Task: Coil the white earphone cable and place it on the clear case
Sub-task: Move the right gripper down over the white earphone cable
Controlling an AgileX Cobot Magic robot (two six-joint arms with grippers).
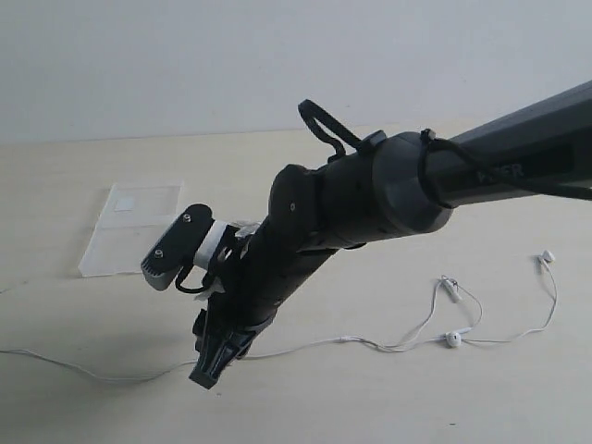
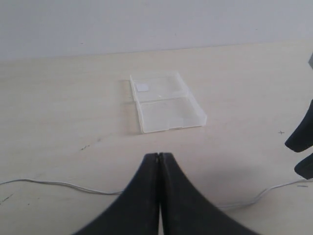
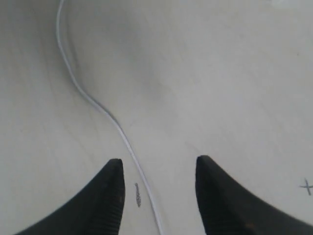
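The white earphone cable (image 1: 314,346) lies stretched across the table, with an earbud (image 1: 453,339) and an inline remote (image 1: 450,289) at the right. My right gripper (image 1: 209,373) reaches across the middle and hangs just over the cable. In the right wrist view it (image 3: 159,164) is open, and the cable (image 3: 124,137) runs on the table between its fingers, nearer one of them. The clear case (image 1: 129,227) lies opened flat at the back left. My left gripper (image 2: 159,155) is shut and empty, with the case (image 2: 164,105) ahead of it and the cable (image 2: 58,184) passing under it.
A second earbud (image 1: 548,256) lies at the far right. The right arm (image 1: 370,199) spans the scene from the upper right. Its dark fingers (image 2: 302,139) show at the edge of the left wrist view. A small dark mark (image 3: 138,194) is on the table beside the cable.
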